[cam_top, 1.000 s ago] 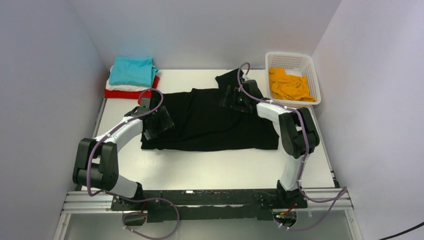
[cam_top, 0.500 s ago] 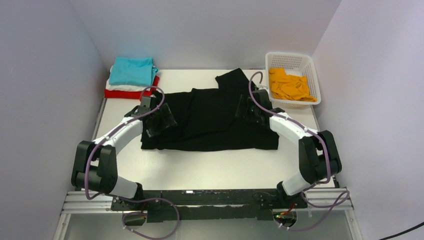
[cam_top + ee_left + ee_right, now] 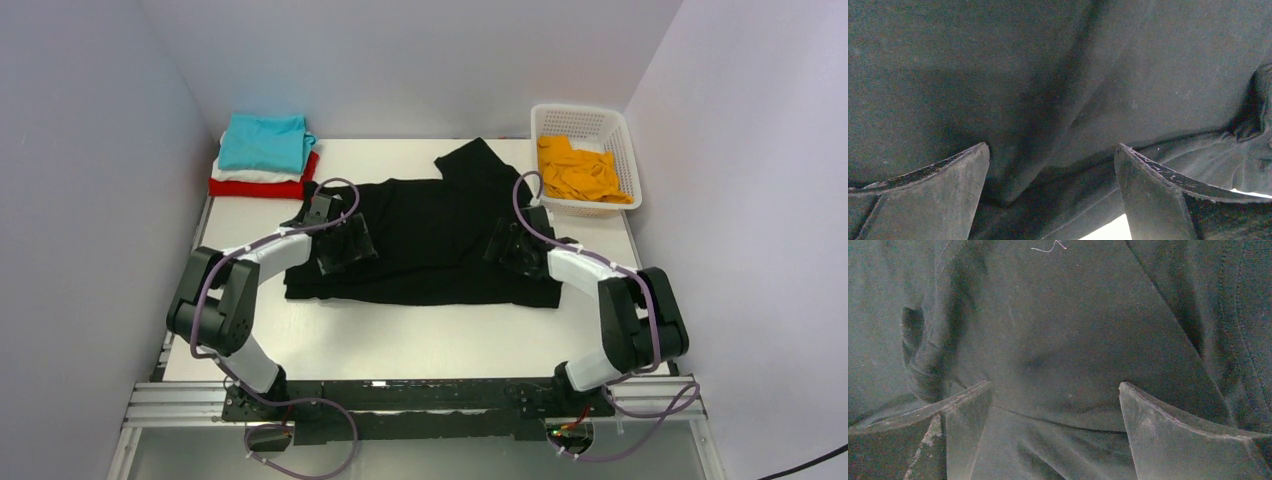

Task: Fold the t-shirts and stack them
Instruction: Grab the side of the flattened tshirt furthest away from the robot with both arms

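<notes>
Far-left corner: folded stack, teal t-shirt on top, white t-shirt under it, red t-shirt at the bottom. Black t-shirt lies spread mid-table, one sleeve sticking out toward the back. Left gripper is over its left part, fingers wide apart, nothing held. Right gripper is over its right part, fingers also spread wide and empty. Can't tell if either touches the cloth. Far right: orange t-shirt crumpled in the white basket.
</notes>
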`<state>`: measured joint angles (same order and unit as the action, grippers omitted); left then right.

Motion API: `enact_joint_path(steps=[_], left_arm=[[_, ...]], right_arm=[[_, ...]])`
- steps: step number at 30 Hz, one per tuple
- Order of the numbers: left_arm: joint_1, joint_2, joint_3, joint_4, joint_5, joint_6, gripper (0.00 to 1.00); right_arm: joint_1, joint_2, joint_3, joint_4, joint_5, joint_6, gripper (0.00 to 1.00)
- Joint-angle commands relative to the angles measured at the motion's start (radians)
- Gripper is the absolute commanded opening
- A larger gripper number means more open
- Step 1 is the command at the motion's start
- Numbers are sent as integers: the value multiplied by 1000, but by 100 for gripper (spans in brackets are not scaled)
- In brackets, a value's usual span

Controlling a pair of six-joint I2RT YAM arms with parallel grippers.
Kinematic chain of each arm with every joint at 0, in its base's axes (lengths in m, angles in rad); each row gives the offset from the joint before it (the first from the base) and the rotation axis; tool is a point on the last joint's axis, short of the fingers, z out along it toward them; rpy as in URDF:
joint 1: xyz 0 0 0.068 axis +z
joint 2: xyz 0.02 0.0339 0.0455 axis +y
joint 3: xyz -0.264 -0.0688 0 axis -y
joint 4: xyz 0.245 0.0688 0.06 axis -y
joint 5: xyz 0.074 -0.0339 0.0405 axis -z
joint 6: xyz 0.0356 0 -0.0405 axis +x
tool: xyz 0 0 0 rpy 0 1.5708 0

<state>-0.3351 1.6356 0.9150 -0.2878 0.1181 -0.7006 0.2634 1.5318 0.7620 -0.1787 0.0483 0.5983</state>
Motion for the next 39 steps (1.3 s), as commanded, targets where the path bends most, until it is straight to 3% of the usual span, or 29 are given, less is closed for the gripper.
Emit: enact_joint_path(steps=[1, 9, 15, 18, 22, 28, 33, 39], left_arm=[[-33, 21, -72, 4, 34, -29, 99], [-107, -157, -215, -78, 18, -97, 99], [-117, -307, -135, -173, -90, -56, 99], [-107, -300, -36, -247, -255, -29, 99], [-45, -244, 56, -381, -295, -27, 99], [-11, -423, -97, -522, -350, -88, 99], [13, -574, -254, -419, -241, -119, 99], [19, -539, -287, -270, -158, -129, 99]], right_arm=[[-25, -67, -112, -249, -11, 58, 100], [-64, -290, -210, -428, 2, 112, 100], [-66, -387, -144, -364, 9, -10, 100], [-65, -406, -84, -334, 17, -70, 100], [-66, -407, -63, -275, -37, -99, 100], [-64, -377, -90, -256, -88, -119, 100], [-64, -359, -105, -254, -85, -133, 100], [-64, -356, -102, -260, -63, -147, 100]])
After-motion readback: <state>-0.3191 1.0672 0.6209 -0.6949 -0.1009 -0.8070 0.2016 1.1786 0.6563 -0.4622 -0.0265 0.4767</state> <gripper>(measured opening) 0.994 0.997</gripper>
